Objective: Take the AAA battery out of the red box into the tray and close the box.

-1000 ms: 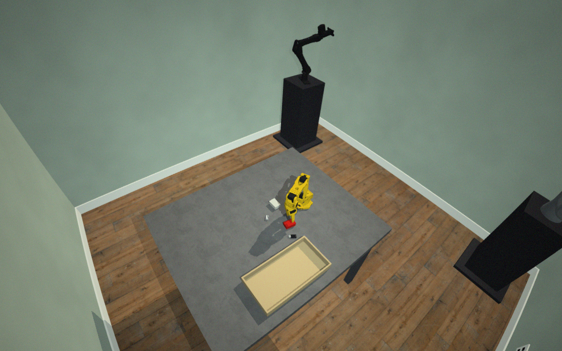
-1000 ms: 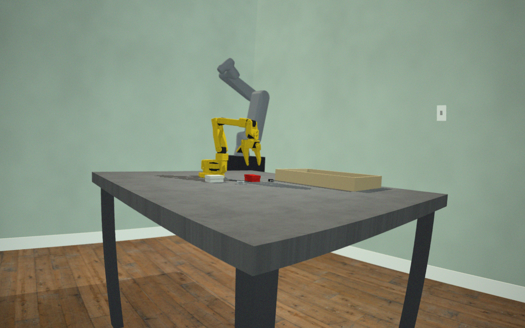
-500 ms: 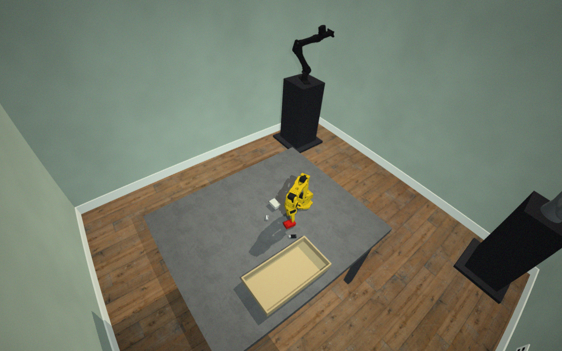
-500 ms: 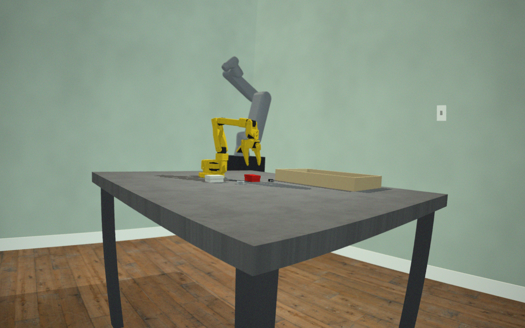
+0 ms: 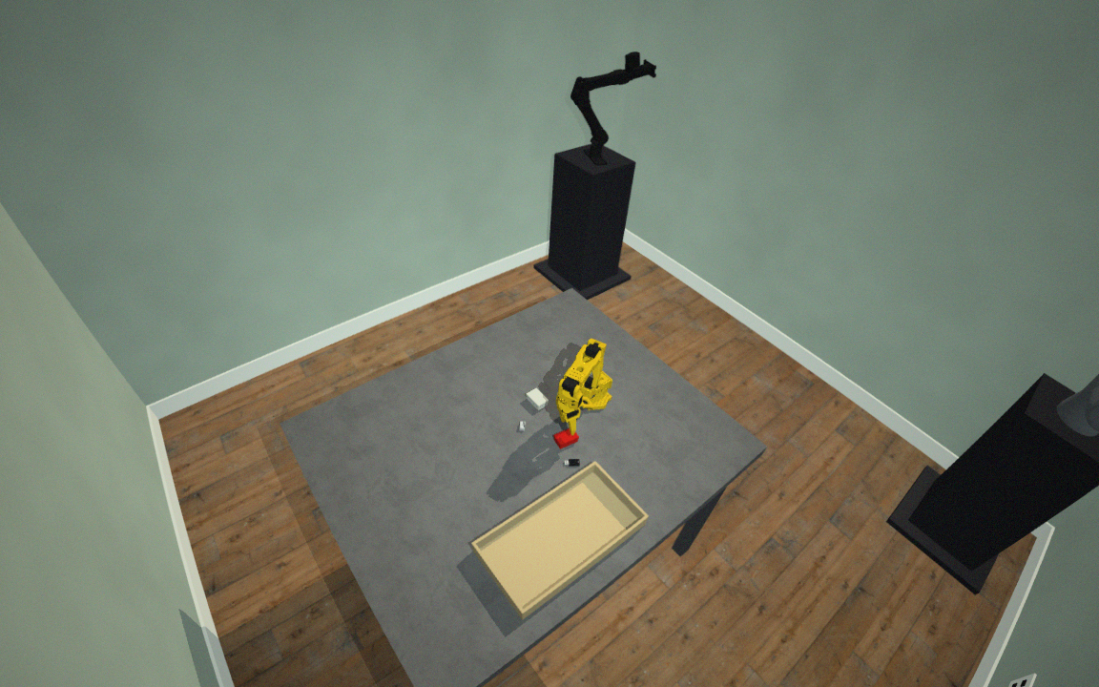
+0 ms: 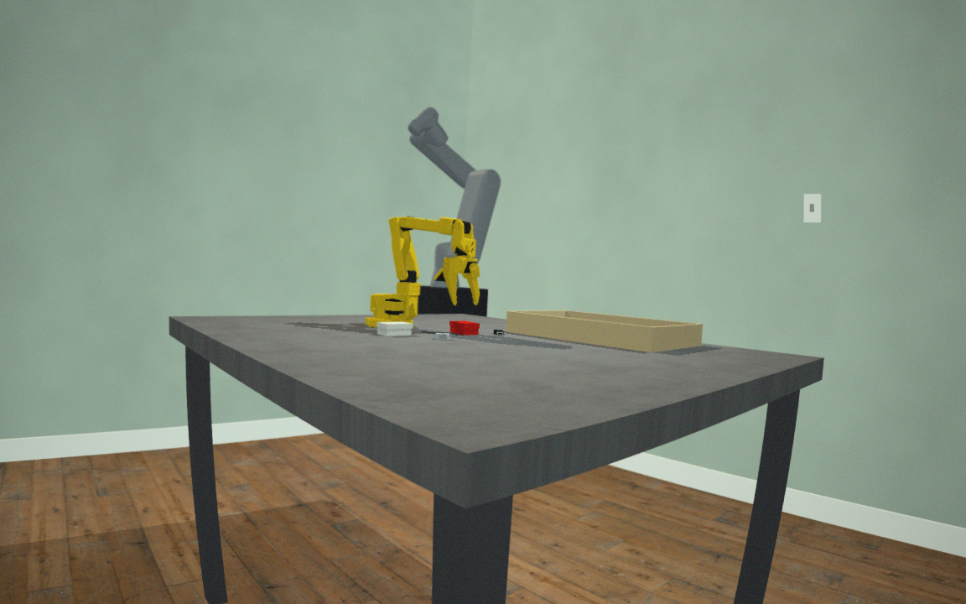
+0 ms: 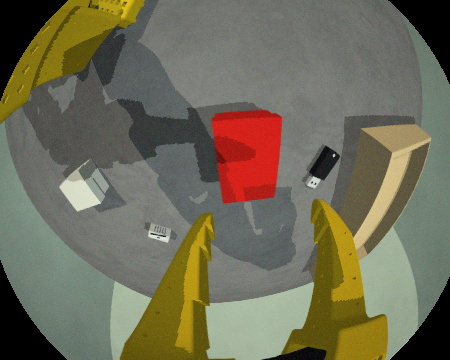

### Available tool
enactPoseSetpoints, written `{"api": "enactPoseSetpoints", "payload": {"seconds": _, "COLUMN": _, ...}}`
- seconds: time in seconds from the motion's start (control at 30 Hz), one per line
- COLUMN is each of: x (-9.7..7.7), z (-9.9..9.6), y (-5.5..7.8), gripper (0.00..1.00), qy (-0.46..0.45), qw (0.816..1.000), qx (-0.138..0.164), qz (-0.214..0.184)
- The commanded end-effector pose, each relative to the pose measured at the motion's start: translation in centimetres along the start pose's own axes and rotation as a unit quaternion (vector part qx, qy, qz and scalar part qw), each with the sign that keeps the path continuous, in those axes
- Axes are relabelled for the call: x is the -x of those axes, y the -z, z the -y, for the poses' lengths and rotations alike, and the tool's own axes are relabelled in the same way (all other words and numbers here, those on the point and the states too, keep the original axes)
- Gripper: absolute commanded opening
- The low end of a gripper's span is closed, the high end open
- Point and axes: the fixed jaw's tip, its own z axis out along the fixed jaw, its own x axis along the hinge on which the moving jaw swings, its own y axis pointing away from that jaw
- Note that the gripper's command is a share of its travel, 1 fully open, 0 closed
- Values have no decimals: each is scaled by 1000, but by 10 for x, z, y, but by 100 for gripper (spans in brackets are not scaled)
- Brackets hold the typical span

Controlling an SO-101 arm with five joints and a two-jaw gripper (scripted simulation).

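The red box (image 5: 565,439) (image 6: 464,327) (image 7: 250,155) stands on the table with its red lid on top. No battery is in view; the inside of the box is hidden. The tan tray (image 5: 498,536) (image 6: 576,328) (image 7: 352,200) lies beyond the black USB stick, and its floor, seen in the top view, is bare. My gripper (image 6: 465,303) (image 7: 263,209) is open and empty, pointing down above the red box, with a gap between the fingertips and the lid. In the wrist view the box lies just ahead of and between the fingertips.
A black USB stick (image 5: 571,462) (image 6: 498,331) (image 7: 323,165) lies between the red box and the tray. A white box (image 5: 536,399) (image 6: 394,329) (image 7: 80,192) stands near the arm's base. A small white and grey object (image 5: 521,425) (image 6: 443,336) (image 7: 159,233) lies near it.
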Motion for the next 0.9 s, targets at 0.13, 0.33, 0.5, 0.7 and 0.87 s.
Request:
{"api": "enactPoseSetpoints", "payload": {"seconds": 0.13, "x": 0, "z": -1, "y": 2, "gripper": 29, "qy": 1, "qw": 1000, "qx": -2, "qz": -2}}
{"api": "enactPoseSetpoints", "payload": {"seconds": 0.33, "x": 0, "z": -1, "y": 3, "gripper": 29, "qy": 1, "qw": 1000, "qx": -2, "qz": -2}}
{"api": "enactPoseSetpoints", "payload": {"seconds": 0.5, "x": 0, "z": -1, "y": 3, "gripper": 29, "qy": 1, "qw": 1000, "qx": -2, "qz": -2}}
{"api": "enactPoseSetpoints", "payload": {"seconds": 0.7, "x": -1, "z": 0, "y": 4, "gripper": 29, "qy": 1, "qw": 1000, "qx": -2, "qz": -2}}
{"api": "enactPoseSetpoints", "payload": {"seconds": 0.87, "x": -2, "z": 0, "y": 4, "gripper": 29, "qy": 1, "qw": 1000, "qx": -2, "qz": -2}}
